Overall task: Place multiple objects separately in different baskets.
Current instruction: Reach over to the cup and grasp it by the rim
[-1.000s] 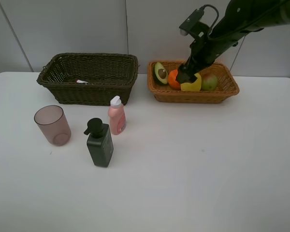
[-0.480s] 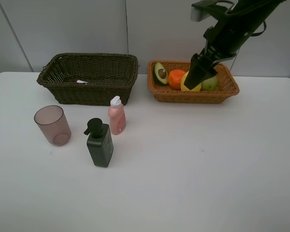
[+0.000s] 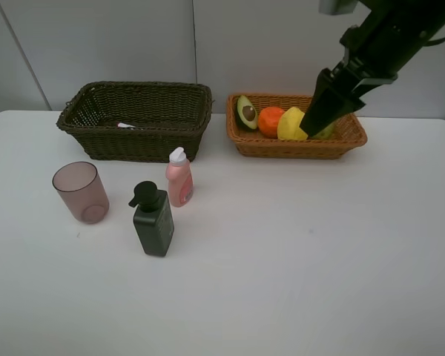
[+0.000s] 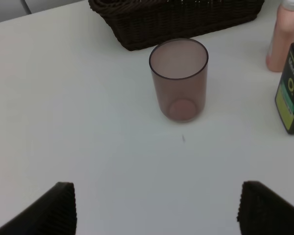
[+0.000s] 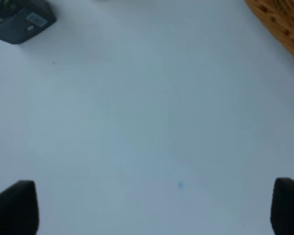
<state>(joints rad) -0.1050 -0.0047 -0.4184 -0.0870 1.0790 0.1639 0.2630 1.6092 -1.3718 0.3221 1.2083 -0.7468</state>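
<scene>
1. The white table (image 3: pixel 297 259) fills my high camera, the only view that takes in both baskets at once.
2. The black right arm (image 3: pixel 386 44) comes in from 1 o'clock. Its right gripper (image 3: pixel 311 127) hangs over the bare table in front of the shallow basket. The right wrist camera shows the fingers spread wide, nothing between them.
3. The deep dark brown-green wicker basket (image 3: pixel 141 141) sits at 11 o'clock, the shallow light orange-tan wicker basket (image 3: pixel 297 147) at 1 o'clock.
4. I see the left gripper (image 4: pixel 159 210) only through its own wrist camera: released, empty.
5. The translucent pinkish cup (image 3: pixel 81 192) stands upright at 9 o'clock, straight ahead of the left gripper.
6. The dark green pump bottle (image 3: pixel 153 221) stands right of the cup, with the small pink bottle (image 3: pixel 179 178) just behind it.
7. In the tan basket lie a halved avocado (image 3: pixel 246 112), an orange (image 3: pixel 270 121) and a yellow lemon (image 3: pixel 291 124). The red-green mango (image 3: pixel 328 132) is mostly hidden behind the right gripper.
8. The white pink-tipped marker (image 3: pixel 124 125) lies in the dark basket.
</scene>
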